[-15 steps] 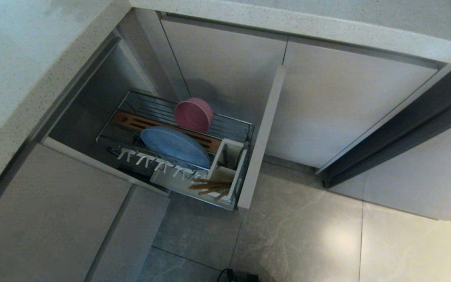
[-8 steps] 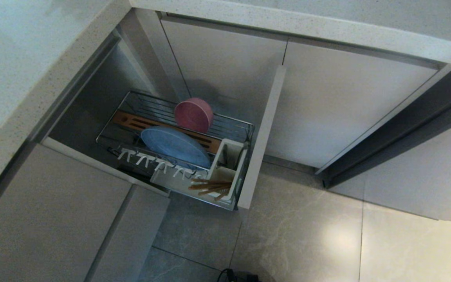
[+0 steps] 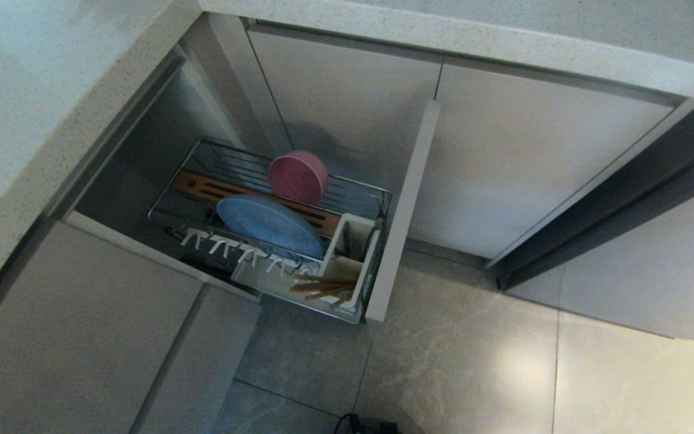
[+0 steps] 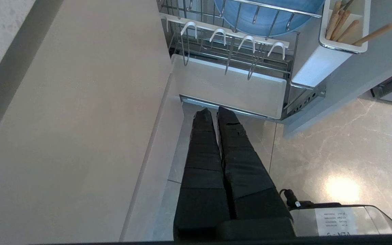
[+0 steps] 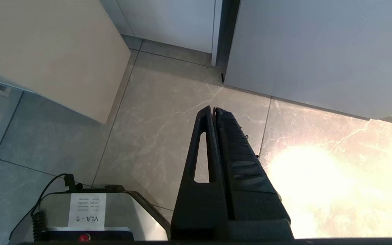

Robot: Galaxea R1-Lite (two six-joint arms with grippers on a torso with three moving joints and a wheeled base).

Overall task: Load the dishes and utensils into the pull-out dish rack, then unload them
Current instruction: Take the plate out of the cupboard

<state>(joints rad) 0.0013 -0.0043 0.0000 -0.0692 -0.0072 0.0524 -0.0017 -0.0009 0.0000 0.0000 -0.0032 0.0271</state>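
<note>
Below the countertop, rack bay: pull-out dish rack (image 3: 275, 232) drawn out, beige front panel (image 3: 404, 211) at its outer end.
Change: none visible in the head view against a second ago; rack and contents lie as before. Judged a pause between loading and unloading.
Task meaning: all three items sit in the rack, so loading looks finished; unloading not yet begun.
Rack, back rail: pink bowl (image 3: 297, 176) on edge against the wire.
Rack, middle: blue plate (image 3: 268, 224) leaning between wooden strip (image 3: 202, 187) and white pegs (image 3: 232, 246).
Caddy: white utensil caddy (image 3: 347, 265) at the front-panel corner; chopsticks (image 3: 321, 287) in it, tips sticking out over its rim.
Left hand (image 4: 212, 114): fingers pressed together, holding nothing; low, well short of the rack's peg-side edge.
Right hand (image 5: 213, 112): pressed together, empty, over the floor (image 5: 168, 112), well apart from the rack.
</note>
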